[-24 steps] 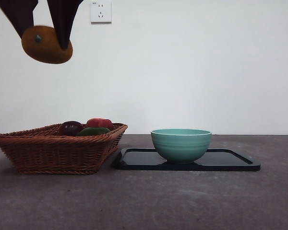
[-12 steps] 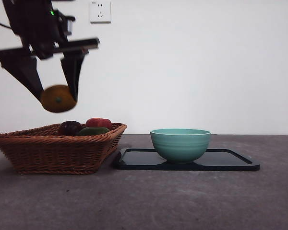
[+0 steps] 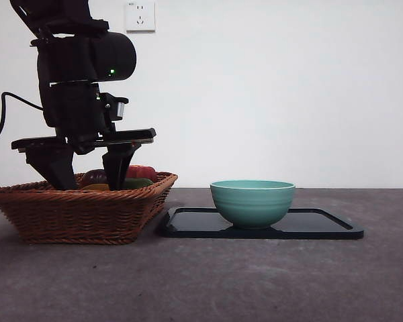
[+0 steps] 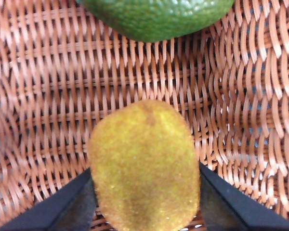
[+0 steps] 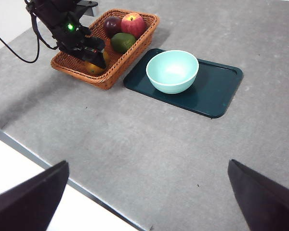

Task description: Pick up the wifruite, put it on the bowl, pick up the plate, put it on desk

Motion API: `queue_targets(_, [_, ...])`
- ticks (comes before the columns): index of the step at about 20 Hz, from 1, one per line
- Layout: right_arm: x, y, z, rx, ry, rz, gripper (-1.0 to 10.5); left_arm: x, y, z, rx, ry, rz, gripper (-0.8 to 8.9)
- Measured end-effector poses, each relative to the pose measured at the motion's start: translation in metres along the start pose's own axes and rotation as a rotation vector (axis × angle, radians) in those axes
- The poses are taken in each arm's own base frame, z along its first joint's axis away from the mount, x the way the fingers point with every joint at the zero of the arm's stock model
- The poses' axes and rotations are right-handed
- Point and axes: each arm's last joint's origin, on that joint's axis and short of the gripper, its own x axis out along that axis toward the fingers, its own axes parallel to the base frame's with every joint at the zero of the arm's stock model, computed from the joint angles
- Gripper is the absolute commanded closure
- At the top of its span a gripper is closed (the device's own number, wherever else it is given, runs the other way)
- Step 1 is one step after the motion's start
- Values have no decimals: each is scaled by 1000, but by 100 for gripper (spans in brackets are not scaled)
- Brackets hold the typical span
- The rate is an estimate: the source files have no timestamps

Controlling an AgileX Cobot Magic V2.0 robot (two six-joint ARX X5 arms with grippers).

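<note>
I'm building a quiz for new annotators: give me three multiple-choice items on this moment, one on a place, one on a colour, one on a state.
1. Where does the bowl stand?
A. in the wicker basket
B. on the dark tray
C. on the bare desk

2. What colour is the fruit beside the wifruite?
A. green
B. white
C. blue

3. What is the left gripper doing?
A. hanging empty above the bowl
B. gripping the tray
C. holding the wifruite inside the basket

Answers:
1 B: the bowl sits on the dark tray.
2 A: the green fruit lies close to the wifruite.
3 C: its jaws flank the wifruite over the wicker basket floor.
</note>
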Motion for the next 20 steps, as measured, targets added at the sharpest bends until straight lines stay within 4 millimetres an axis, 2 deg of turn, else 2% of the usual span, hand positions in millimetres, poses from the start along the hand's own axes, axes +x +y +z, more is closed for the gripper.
queue_targets(3, [0,0,0,0,0,0,395,0,0,0,4,4,1,556])
queue_targets(4, [0,0,0,0,0,0,395,0,0,0,3,5,2,511])
queue_targets(7, [0,0,0,0,0,0,395,0,1,1,0,-11,-3,285])
queue_targets(11, [0,0,0,0,0,0,395,-4,8,4,-16,10,12,274])
queue_targets(13, [0,0,0,0,0,0,395,-13,10,9,-7,3,13,275])
queue_targets(15, [0,0,0,0,0,0,395,-35,12,9,4,-38,-1,278])
queue_targets(20, [0,0,0,0,0,0,395,-128,18,-16,82,-174,-142,278])
